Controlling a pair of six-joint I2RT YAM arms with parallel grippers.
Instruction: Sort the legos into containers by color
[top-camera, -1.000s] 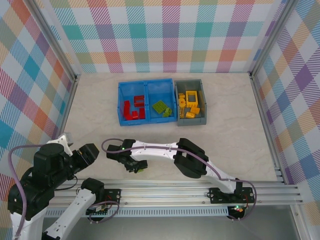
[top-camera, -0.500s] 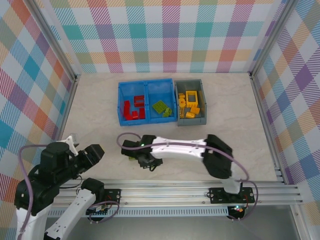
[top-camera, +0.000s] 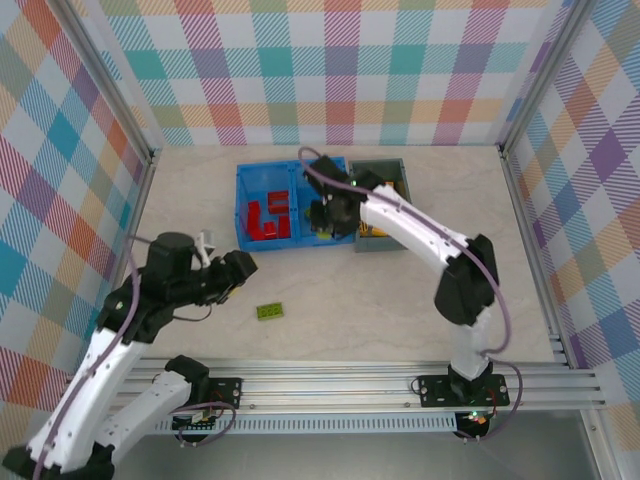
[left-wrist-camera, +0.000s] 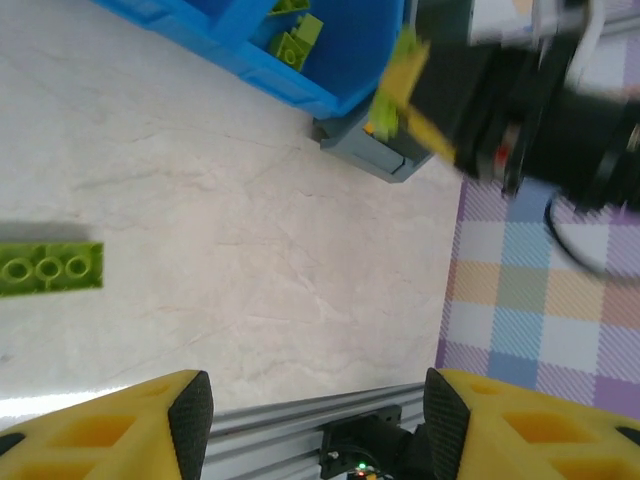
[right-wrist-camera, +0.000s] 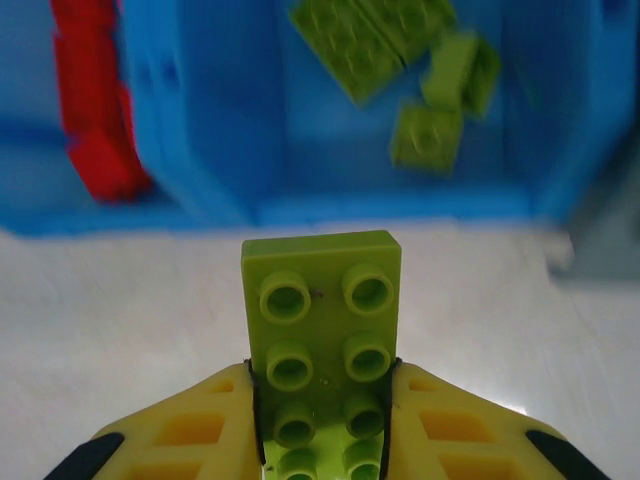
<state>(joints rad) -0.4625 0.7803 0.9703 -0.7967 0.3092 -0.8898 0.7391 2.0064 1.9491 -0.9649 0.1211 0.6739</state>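
Swinging the right gripper (right-wrist-camera: 322, 415) over from the near side to the blue bin (right-wrist-camera: 400, 205), pinching a lime green two-by-four brick (right-wrist-camera: 322, 320) just short of its green compartment (right-wrist-camera: 330, 150). Bringing the left gripper (left-wrist-camera: 318, 400) forward, jaws spread, near a second green brick (top-camera: 268, 311) lying on the table (top-camera: 400, 310). Judging by this, nearing the last greens.

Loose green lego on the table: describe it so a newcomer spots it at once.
Start at the blue bin at the back of the table. Come toward the near edge: a flat lime green brick lies alone, near the left gripper. No other lego lies on the tabletop.
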